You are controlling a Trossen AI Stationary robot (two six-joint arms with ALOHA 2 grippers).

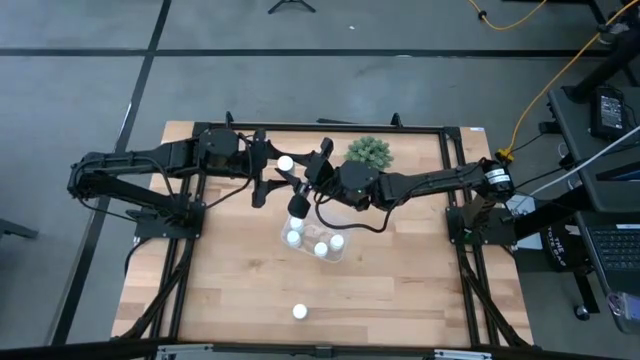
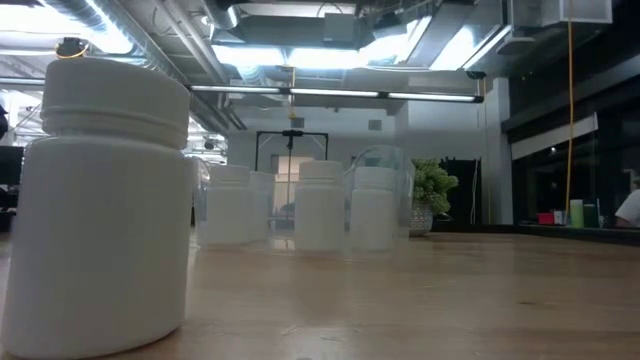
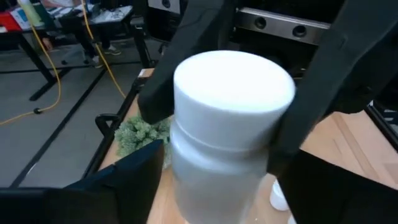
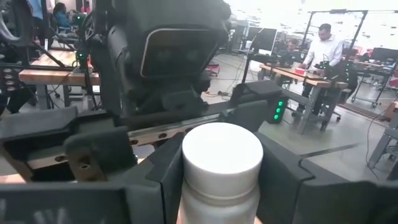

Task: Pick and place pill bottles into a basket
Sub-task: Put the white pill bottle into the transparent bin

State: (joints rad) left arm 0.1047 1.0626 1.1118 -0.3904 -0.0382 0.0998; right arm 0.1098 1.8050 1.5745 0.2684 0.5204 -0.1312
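This is looking like a robotics lab or engineering workshop. A light wooden tabletop (image 1: 250, 290) framed in black metal is standing on a grey floor crossed by dark seams, and a yellow cable (image 1: 548, 85) is trailing toward a dark side bench (image 1: 600, 180) carrying electronics. Exposed silver ceiling ducts (image 2: 150, 40) and bright strip lights (image 2: 330, 95) are hanging overhead. People in the background (image 4: 323, 46) are working at long workbenches (image 4: 311, 78) under open industrial lighting.
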